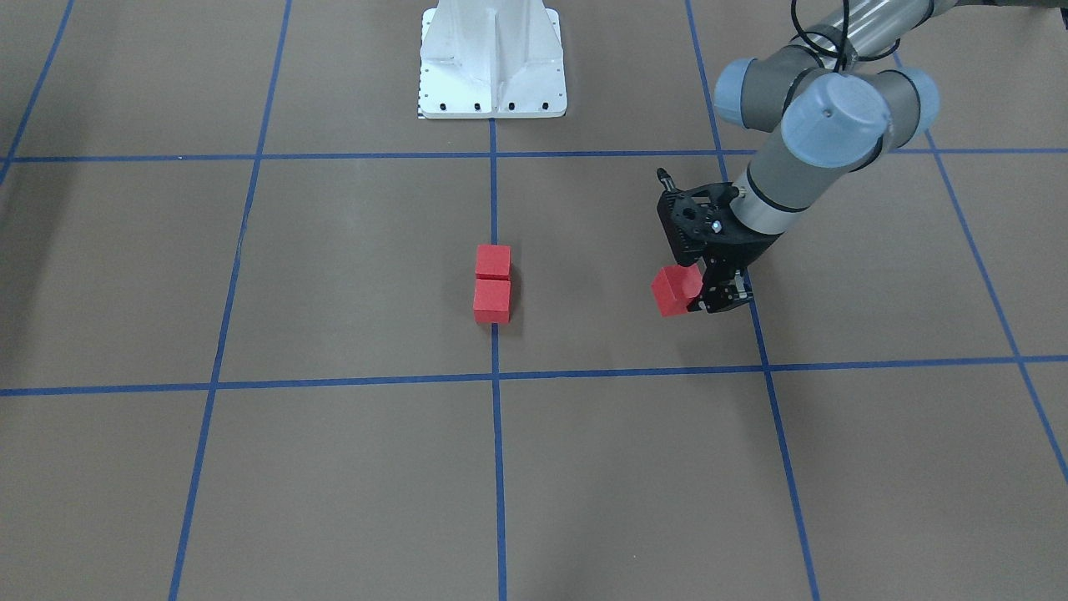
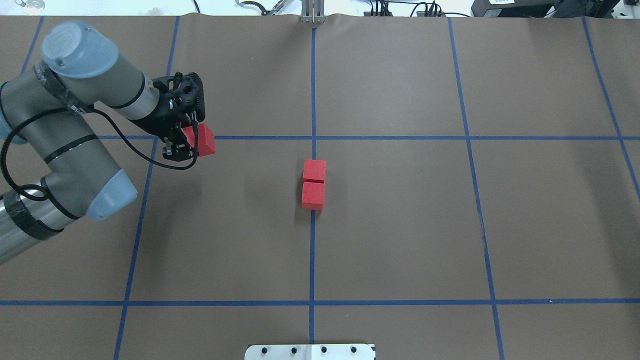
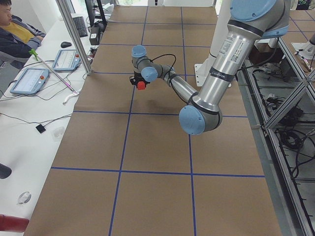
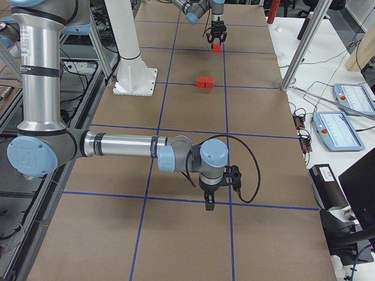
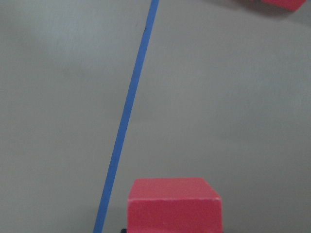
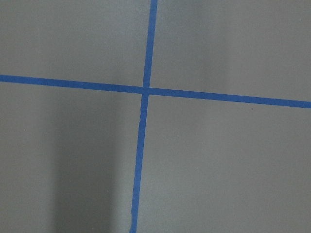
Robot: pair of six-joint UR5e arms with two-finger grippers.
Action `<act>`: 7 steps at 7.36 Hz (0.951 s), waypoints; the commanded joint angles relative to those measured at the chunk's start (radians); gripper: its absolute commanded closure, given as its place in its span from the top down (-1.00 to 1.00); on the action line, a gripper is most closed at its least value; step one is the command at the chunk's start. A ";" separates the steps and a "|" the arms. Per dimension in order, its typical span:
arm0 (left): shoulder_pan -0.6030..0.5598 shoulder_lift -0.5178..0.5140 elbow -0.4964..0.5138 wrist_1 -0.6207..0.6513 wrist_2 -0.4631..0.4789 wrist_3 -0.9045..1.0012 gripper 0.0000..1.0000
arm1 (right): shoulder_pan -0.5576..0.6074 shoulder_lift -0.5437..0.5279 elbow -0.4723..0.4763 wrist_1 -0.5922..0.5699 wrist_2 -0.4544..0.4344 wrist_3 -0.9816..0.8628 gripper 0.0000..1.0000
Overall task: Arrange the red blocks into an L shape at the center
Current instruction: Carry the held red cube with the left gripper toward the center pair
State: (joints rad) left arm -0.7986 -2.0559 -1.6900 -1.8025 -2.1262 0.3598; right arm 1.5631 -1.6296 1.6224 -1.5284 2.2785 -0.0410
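Observation:
Two red blocks (image 2: 314,171) (image 2: 313,195) lie touching in a short column on the middle tape line (image 2: 312,250) at the center; the front-facing view shows them too (image 1: 492,261) (image 1: 491,300). My left gripper (image 2: 192,142) is shut on a third red block (image 2: 204,140), holding it tilted, well to the left of the pair. The left wrist view shows this block (image 5: 173,204) at the bottom and an edge of the pair (image 5: 279,4) at the top right. My right gripper (image 4: 208,202) shows only in the exterior right view, low over bare table; I cannot tell its state.
The white robot base plate (image 1: 492,63) sits at the table's robot side. A side desk with tablets (image 3: 29,78) and a seated person (image 3: 15,34) lies beyond the far edge. A metal post (image 3: 74,37) stands at that edge.

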 commanded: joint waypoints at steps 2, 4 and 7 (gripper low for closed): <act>0.081 -0.180 0.118 0.000 0.083 0.168 -1.00 | 0.000 -0.001 0.007 0.001 -0.088 -0.048 0.99; 0.119 -0.245 0.196 0.000 0.106 0.182 -1.00 | 0.000 -0.004 0.007 -0.001 -0.086 -0.069 0.99; 0.163 -0.309 0.291 0.002 0.114 0.176 -0.98 | 0.000 -0.004 0.005 -0.001 -0.082 -0.066 0.99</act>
State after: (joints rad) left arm -0.6510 -2.3355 -1.4383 -1.8011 -2.0145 0.5379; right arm 1.5622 -1.6336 1.6289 -1.5293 2.1954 -0.1076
